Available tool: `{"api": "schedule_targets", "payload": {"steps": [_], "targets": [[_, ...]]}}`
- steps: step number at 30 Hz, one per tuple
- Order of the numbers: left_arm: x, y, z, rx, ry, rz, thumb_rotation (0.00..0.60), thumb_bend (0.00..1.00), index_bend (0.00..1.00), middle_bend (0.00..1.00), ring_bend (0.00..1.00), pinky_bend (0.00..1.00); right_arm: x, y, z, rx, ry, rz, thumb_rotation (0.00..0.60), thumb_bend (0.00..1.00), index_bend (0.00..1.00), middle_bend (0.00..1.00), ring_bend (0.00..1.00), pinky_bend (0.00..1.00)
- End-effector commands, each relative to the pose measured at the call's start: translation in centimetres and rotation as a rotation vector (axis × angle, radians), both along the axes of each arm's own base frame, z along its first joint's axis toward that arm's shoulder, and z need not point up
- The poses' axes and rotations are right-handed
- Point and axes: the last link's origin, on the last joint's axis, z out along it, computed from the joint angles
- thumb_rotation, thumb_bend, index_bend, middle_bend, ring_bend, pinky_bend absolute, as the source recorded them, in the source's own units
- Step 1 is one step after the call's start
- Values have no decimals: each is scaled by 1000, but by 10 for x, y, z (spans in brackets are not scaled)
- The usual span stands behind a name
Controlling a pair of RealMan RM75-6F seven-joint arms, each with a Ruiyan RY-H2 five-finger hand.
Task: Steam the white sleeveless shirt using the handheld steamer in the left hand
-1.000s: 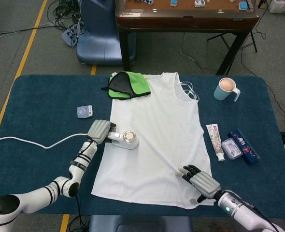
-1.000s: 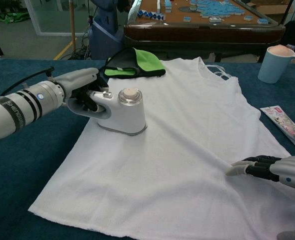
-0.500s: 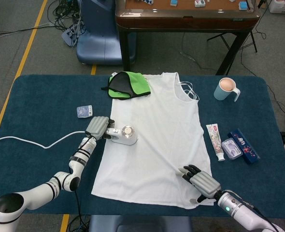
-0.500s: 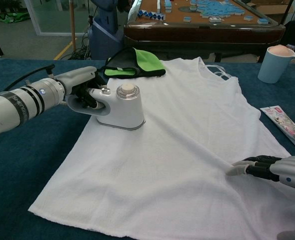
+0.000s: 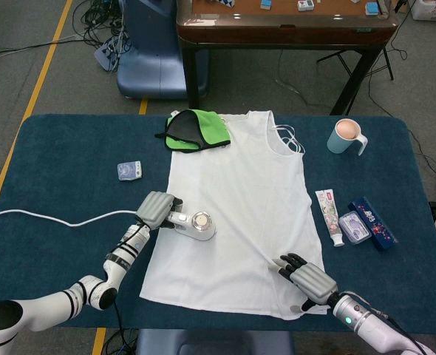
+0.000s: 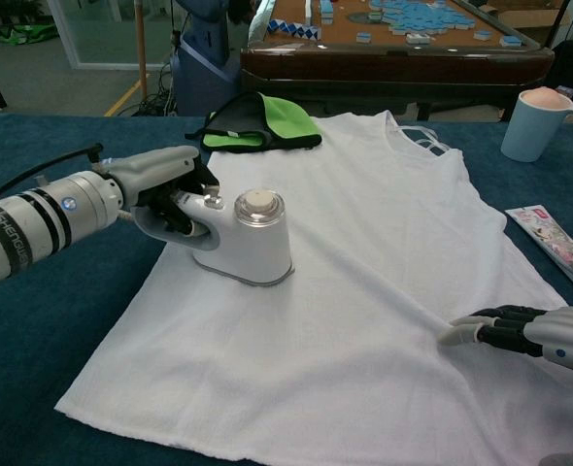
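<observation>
A big blue table (image 5: 70,148) holds the white shirt (image 5: 247,192), which lies flat with its neck at the far edge and its bottom hem near the robot. The left hand (image 6: 165,184) wraps around the handle of the steamer (image 6: 248,238), which stands on the shirt's left side, about halfway along. Most of the shirt lies to the right of the steamer, but I think the way to go is toward the near hem. The right hand (image 5: 307,277), fingers together, presses flat on the near right corner.
</observation>
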Motion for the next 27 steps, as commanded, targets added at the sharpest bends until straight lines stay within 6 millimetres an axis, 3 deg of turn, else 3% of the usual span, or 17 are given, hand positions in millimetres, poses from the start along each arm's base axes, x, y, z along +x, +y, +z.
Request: {"api": "schedule_targets", "payload": {"steps": [1, 12, 27], "targets": [[-2, -11, 0, -18, 16, -20, 600, 205, 707, 787, 666, 672, 0, 0, 0, 0, -1, -1, 589, 160, 0, 81, 0, 8], [-8, -40, -4, -75, 45, -56, 600, 205, 706, 787, 665, 673, -2, 3, 0, 4, -1, -3, 589, 159, 0, 81, 0, 8], [-25, -70, 11, -102, 68, -86, 600, 205, 705, 786, 664, 673, -3, 5, 0, 9, -1, 0, 587, 160, 0, 81, 0, 8]]}}
